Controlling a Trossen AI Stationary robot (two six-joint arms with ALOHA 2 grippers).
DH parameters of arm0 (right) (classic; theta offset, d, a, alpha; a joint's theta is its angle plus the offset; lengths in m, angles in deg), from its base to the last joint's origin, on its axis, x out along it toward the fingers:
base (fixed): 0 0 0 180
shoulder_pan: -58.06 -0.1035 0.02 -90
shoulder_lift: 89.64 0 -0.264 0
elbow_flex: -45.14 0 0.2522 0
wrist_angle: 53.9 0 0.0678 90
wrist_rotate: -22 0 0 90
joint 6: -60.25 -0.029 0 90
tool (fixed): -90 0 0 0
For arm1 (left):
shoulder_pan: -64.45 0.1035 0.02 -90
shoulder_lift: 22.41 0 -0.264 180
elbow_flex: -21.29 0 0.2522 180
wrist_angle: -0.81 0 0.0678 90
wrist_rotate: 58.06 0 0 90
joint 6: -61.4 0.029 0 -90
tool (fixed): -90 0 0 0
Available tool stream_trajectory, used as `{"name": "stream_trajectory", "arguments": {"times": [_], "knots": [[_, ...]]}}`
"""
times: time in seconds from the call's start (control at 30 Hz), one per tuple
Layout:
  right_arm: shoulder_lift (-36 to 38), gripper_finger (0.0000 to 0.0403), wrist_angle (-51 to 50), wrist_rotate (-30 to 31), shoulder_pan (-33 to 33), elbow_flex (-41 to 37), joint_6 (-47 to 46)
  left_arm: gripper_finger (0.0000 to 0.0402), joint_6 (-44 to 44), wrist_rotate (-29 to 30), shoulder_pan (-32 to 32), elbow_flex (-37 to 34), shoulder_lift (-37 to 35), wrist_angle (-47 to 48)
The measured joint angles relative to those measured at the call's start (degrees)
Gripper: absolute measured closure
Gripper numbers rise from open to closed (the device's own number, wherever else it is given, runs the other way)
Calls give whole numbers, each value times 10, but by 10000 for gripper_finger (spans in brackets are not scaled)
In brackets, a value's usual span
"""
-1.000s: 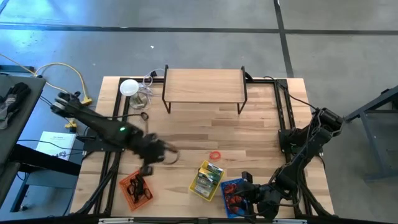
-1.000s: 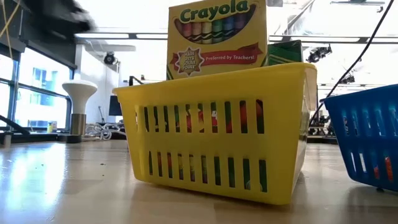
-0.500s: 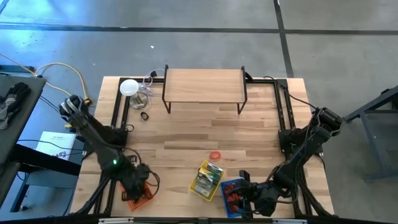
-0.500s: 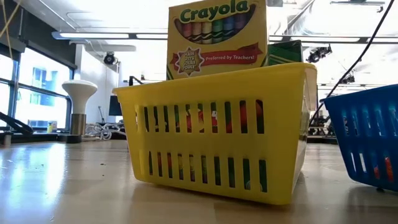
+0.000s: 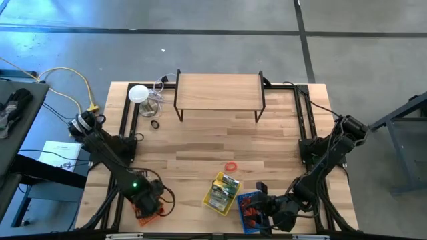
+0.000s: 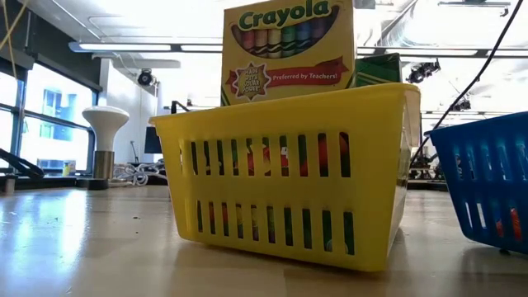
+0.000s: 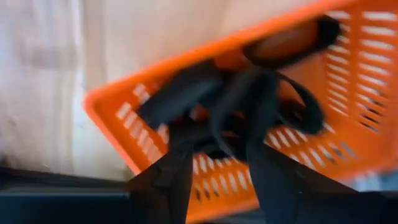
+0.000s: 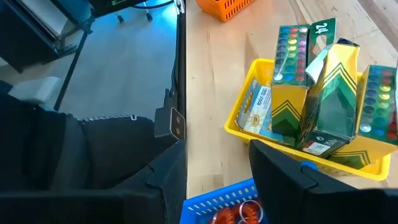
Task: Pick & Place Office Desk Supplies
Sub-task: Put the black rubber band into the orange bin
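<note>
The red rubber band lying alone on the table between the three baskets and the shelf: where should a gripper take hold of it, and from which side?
The red rubber band lies flat and alone on the bare wood, above the yellow basket. Probably best to come straight down from above and pinch one side of the thin loop, one finger inside the ring and one outside. Flat as it lies, it gives a sideways approach little to catch.

Three baskets point(image 5: 222, 193) along table's near edge, shelf point(image 5: 219, 92) at far edge, loop point(image 5: 231, 166) between.

Grey floor point(image 5: 200, 40), bright windows point(image 6: 49, 124)
</note>
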Motion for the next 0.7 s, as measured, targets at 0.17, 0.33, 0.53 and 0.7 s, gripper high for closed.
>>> {"name": "stream_trajectory", "arguments": {"times": [0.17,0.33,0.53,0.7], "knots": [[0,243,0,0,0,0,37,253,19,-87,45,29,-5,50],[0,243,0,0,9,0,43,252,170,-67,119,69,-8,193],[0,243,0,0,22,0,44,252,329,268,226,79,-8,239],[0,243,-2,0,35,0,44,252,418,283,319,74,-13,234]]}}
